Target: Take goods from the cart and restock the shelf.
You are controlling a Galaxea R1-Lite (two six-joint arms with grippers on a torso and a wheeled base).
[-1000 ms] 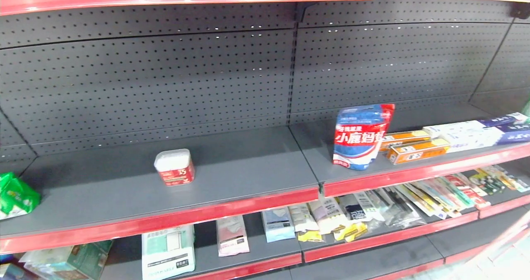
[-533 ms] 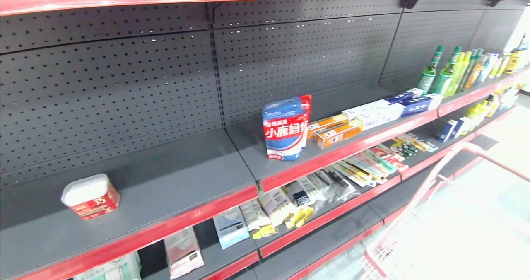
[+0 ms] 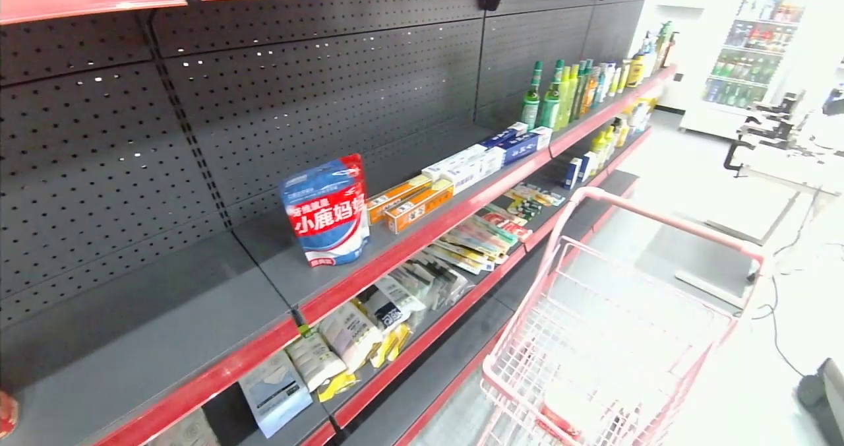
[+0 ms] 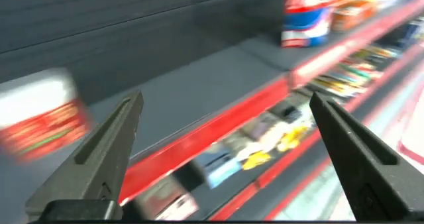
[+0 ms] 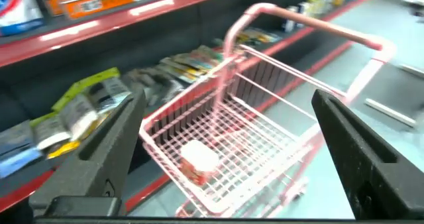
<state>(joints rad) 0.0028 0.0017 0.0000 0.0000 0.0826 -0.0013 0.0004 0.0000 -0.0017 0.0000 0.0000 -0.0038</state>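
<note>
1. Wide open, nothing between the fingers: left hand (image 4: 225,98), level with the red front edge of the grey middle shelf (image 3: 165,327).
2. Beyond that hand, on the same shelf deck: red-and-white tub (image 4: 40,121), blurred, white lid on top, well to the left of the other goods.
3. Farther right on the shelf, upright and close to the front edge: blue-and-red pouch (image 3: 326,212).
4. Just right of the pouch, lying flat, one behind the other: two orange boxes (image 3: 412,202).
5. Next along to the right, flat in a row: white and blue boxes (image 3: 488,154).
6. At the far right of that shelf level, upright and packed close: green bottles (image 3: 550,99), with more bottles of other colours beyond.
7. On the lower shelf, below the pouch: flat packets (image 3: 349,330), overlapping, leaning on one another.
8. To their right on that lower shelf: toothbrush packs (image 3: 475,238), fanned out flat.
9. Also spread wide, gripping nothing: right hand (image 5: 230,97), above the pink wire cart (image 3: 659,222).
10. Cart on the floor, near and to the right of the shelf, handle at its far end.
11. In the cart's basket, on the wire bottom: white-and-red item (image 5: 199,161), too blurred to tell more; well below the right hand, not touched.
</note>
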